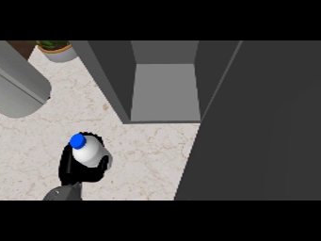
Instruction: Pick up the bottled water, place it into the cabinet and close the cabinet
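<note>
Marbled pale stone is showing across the bench (149, 155) as I am looking steeply down through the head view. I am seeing the left hand (71, 172) at the lower left, its grey forearm (62, 193) coming in from the bottom edge. Its black fingers are curling round the bottled water (90, 154), wrapping the white body from behind and from both sides. The blue cap (78, 140) is poking out above the fingers and tipping toward the upper left, so the bottle is leaning rather than standing straight. I am not able to tell whether its base is touching the bench or hanging just above it, since the hand is hiding it. The bottle is sitting outside the cabinet (114, 75), below and to the left of the opening, with bare stone between them. The cabinet is standing open and showing a lighter grey inner floor (164, 92). Its dark grey door (267, 132) is swinging out toward me and filling the right side. A potted plant (57, 49) is resting at the far left corner, beside the cabinet's left wall. A large grey rounded cylinder (13, 80) is crossing the upper left, and I am not able to say what it is.
</note>
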Robot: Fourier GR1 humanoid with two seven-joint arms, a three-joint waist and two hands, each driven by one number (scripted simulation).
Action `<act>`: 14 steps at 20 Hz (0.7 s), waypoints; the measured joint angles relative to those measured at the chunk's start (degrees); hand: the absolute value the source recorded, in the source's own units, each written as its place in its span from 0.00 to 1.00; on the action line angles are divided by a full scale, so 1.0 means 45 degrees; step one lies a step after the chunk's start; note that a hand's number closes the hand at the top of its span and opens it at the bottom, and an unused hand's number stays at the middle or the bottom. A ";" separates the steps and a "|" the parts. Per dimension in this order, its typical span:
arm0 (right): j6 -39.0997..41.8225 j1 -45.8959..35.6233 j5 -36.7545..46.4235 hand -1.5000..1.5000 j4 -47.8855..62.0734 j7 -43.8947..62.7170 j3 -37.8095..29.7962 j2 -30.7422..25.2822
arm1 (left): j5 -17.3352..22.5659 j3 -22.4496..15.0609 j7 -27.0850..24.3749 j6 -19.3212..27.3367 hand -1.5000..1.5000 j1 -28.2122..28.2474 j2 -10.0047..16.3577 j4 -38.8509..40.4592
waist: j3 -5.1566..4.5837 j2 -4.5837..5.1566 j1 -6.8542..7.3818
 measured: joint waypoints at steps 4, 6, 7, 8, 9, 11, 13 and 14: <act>-0.0099 -0.0025 0.0019 0.00 0.0050 0.0020 0.0114 0.0142 | 0.0105 -0.0356 0.1163 -0.0133 1.00 0.0404 -0.0004 -0.1488 | 0.0006 -0.0005 0.0072; -0.0013 -0.0198 0.0012 0.00 0.0040 0.0193 -0.0043 0.0126 | 0.0152 -0.0494 0.1637 -0.0093 1.00 0.0507 -0.0112 -0.2034 | 0.0007 -0.0002 0.0090; 0.0085 -0.0224 -0.0022 0.00 0.0043 0.0150 -0.0265 0.0042 | 0.0117 -0.0650 0.1856 0.0102 1.00 0.0594 -0.0325 -0.2375 | 0.0009 0.0000 0.0100; 0.0075 -0.0168 -0.0032 0.00 0.0011 0.0162 -0.0262 0.0013 | 0.0146 -0.0717 0.2172 0.0217 1.00 0.0665 -0.0372 -0.2755 | 0.0010 -0.0001 0.0098; 0.0026 -0.0097 -0.0021 0.00 -0.0017 0.0154 -0.0118 -0.0023 | 0.0177 -0.0751 0.2570 0.0418 1.00 0.0595 -0.0411 -0.3104 | 0.0010 -0.0010 0.0082; -0.0023 -0.0122 -0.0015 0.00 -0.0036 0.0244 -0.0092 -0.0033 | 0.0151 -0.0901 0.3139 0.0723 1.00 0.0678 -0.0486 -0.3874 | 0.0008 -0.0015 0.0086; -0.0123 -0.0249 -0.0006 0.00 -0.0015 0.0360 -0.0074 0.0130 | 0.0017 -0.1027 0.3412 0.1006 1.00 0.0670 -0.0606 -0.4420 | 0.0008 -0.0011 0.0088; -0.0087 -0.0248 -0.0026 0.00 -0.0012 0.0339 -0.0199 0.0085 | -0.0115 -0.1160 0.3578 0.1246 1.00 0.0684 -0.0719 -0.4760 | 0.0008 -0.0008 0.0092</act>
